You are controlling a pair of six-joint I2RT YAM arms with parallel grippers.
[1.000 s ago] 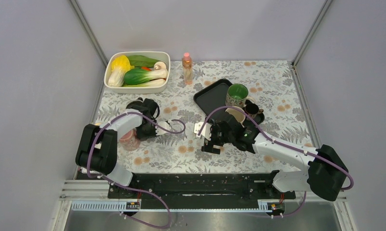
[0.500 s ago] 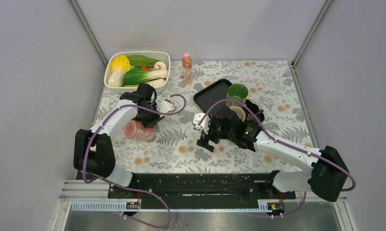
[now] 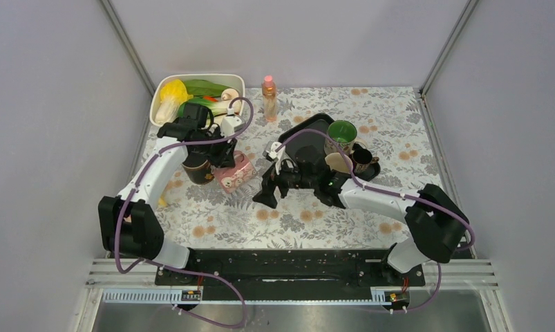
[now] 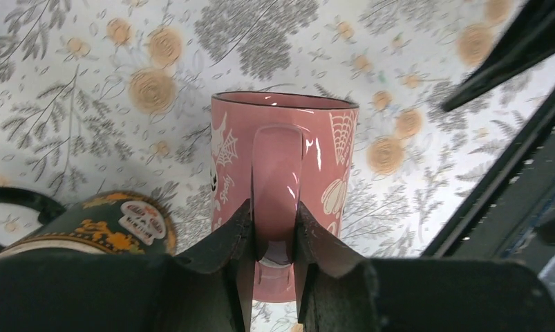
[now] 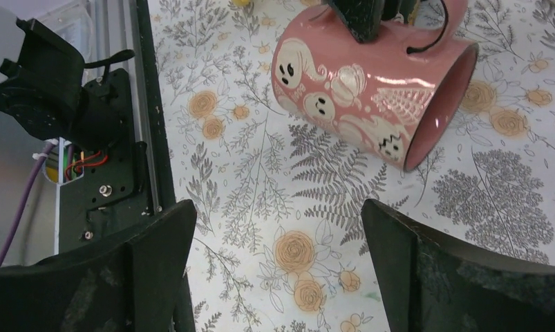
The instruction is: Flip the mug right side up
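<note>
The left jaws are being clamped on the handle of the pink mug (image 4: 281, 145). The right jaws are being held wide open on nothing, aimed at it from nearby. The mug is being held on its side at the desk's (image 4: 88, 62) left-centre, mouth toward the right arm (lifted or resting, cannot tell). With only the handle pinched, a swing or slip is being risked during the turn, and the dark skull mug (image 4: 108, 221) just beside is being exposed to a knock. The pinch is being shown only by the left wrist view, the sideways mouth by both wrist views.
</note>
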